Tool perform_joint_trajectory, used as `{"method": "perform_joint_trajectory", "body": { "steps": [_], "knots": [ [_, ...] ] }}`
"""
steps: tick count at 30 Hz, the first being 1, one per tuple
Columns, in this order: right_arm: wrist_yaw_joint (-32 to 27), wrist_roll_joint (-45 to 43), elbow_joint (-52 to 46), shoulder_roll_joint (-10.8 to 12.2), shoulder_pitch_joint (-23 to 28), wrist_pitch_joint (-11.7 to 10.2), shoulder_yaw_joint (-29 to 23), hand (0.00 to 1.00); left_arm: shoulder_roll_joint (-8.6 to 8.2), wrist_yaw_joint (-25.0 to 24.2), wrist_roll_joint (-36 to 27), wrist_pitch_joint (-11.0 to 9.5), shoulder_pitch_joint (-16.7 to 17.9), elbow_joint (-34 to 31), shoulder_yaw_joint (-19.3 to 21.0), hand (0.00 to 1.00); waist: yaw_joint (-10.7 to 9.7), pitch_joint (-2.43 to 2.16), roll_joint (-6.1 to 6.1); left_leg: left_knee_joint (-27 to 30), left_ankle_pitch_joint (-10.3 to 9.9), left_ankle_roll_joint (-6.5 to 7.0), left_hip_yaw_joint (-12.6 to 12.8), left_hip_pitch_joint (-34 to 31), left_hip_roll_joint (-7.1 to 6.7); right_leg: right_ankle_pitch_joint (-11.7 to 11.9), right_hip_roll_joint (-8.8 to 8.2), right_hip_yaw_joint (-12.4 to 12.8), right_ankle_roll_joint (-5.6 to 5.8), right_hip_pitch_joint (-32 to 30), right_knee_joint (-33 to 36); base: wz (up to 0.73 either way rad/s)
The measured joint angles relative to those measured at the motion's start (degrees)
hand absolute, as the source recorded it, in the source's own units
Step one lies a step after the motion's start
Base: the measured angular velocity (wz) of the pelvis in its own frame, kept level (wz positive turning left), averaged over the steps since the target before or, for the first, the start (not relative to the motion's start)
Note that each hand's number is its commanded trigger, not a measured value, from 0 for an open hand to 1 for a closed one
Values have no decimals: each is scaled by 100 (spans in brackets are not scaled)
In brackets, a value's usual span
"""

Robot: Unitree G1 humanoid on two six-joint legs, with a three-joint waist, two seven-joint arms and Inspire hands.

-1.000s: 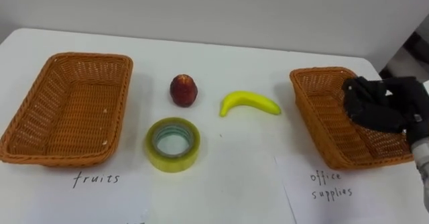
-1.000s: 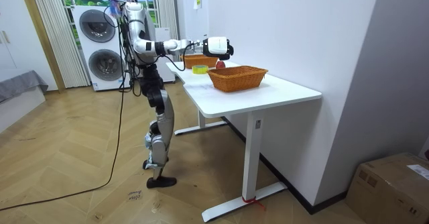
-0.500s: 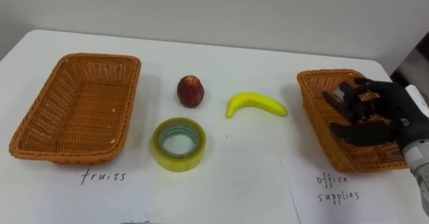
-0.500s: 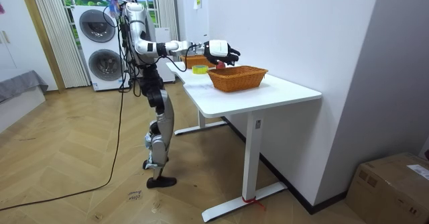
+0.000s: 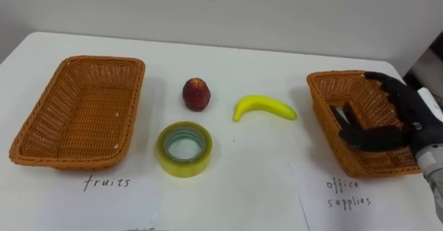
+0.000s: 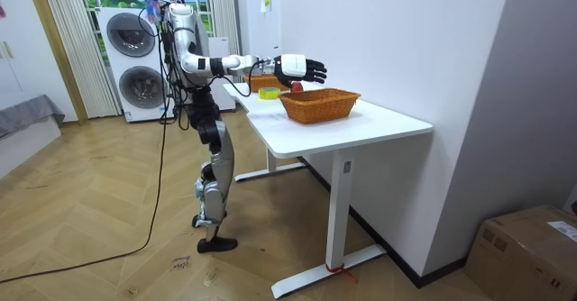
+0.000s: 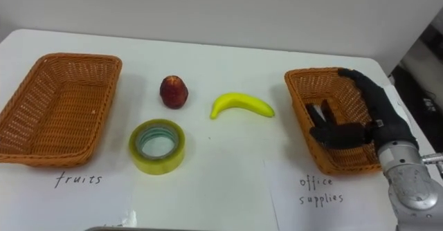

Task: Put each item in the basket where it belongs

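My right hand [image 5: 408,113] hangs open over the wicker basket [image 5: 324,117] at the table's right, fingers stretched out and thumb pointing left. A small dark object [image 5: 344,113] lies inside that basket just behind the thumb's tip; what it is I cannot tell. A red apple [image 5: 196,94] and a yellow banana [image 5: 263,107] rest on the white table between the baskets. In front of the apple lies a roll of yellowish tape [image 5: 181,165]. The wicker basket [image 5: 76,110] on the left holds nothing. In the room view the right hand [image 6: 302,68] reaches out over the table.
Paper sheets with handwritten labels [image 5: 104,184] [image 5: 346,193] lie in front of each basket at the table's [image 5: 228,189] near edge. A wall stands close behind the table. I stand at the table's long side, with washing machines [image 6: 135,62] behind me.
My right hand has gone from curled to open over the right basket, and the small dark object it held now lies in the basket.
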Motion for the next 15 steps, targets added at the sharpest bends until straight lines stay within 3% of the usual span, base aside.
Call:
{"method": "perform_joint_trajectory", "body": {
  "steps": [15],
  "knots": [
    [50,0,0,0,0,0,0,0,0,-13,1,-1,-1,0,2,0,0,1,8,0,0,0,0,0,0,0,0,6,0,-1,-1,0]
  ]
}}
